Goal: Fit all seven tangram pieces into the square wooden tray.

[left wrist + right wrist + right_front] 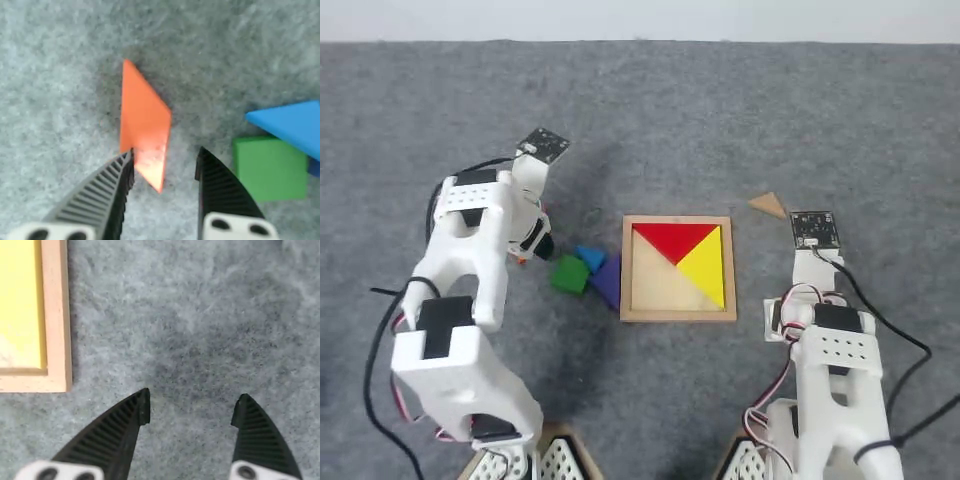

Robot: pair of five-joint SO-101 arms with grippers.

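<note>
The square wooden tray (678,314) lies mid-table and holds a red triangle (674,240) and a yellow triangle (706,271). Left of it sit a green square (568,274), a blue triangle (590,257) and a purple piece (609,281). A tan triangle (768,204) lies beyond the tray's far right corner. In the left wrist view an orange parallelogram (144,121) lies flat, its near tip between the fingers of my open left gripper (165,159). The green square (270,168) and blue triangle (292,123) are beside it. My right gripper (192,405) is open over bare carpet, next to the tray's corner (56,340).
Grey carpet covers the table. The left arm (470,260) stands over the spot left of the green square. The right arm (830,350) stands right of the tray. A pale wall edge runs along the far side.
</note>
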